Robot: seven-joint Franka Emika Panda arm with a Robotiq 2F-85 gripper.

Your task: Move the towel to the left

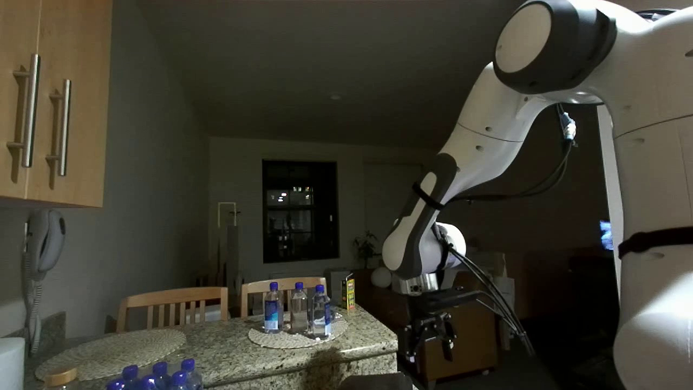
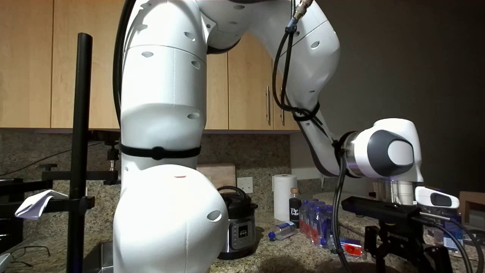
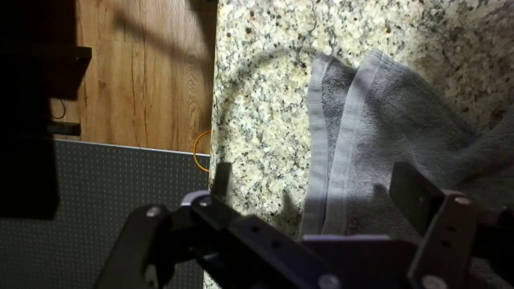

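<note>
The grey towel (image 3: pixel 381 132) lies folded and wrinkled on the speckled granite counter (image 3: pixel 265 100), on the right of the wrist view. Its pale hemmed edges run toward the gripper. My gripper (image 3: pixel 312 170) is open and empty above the counter edge. The right finger is over the towel. The left finger is over the bare granite near the counter's edge. The towel's lower part is hidden behind the gripper, and its right side runs out of view. In an exterior view the gripper (image 1: pixel 429 352) points down past the counter's end. I cannot clearly make out the towel in either exterior view.
Water bottles (image 1: pixel 299 309) stand on a round woven mat (image 1: pixel 287 340), with a small box (image 1: pixel 348 292) beside them. More blue-capped bottles (image 2: pixel 314 223), a pressure cooker (image 2: pixel 240 231) and a paper roll (image 2: pixel 285 197) stand along the counter. The floor (image 3: pixel 148 88) drops away beyond the counter edge.
</note>
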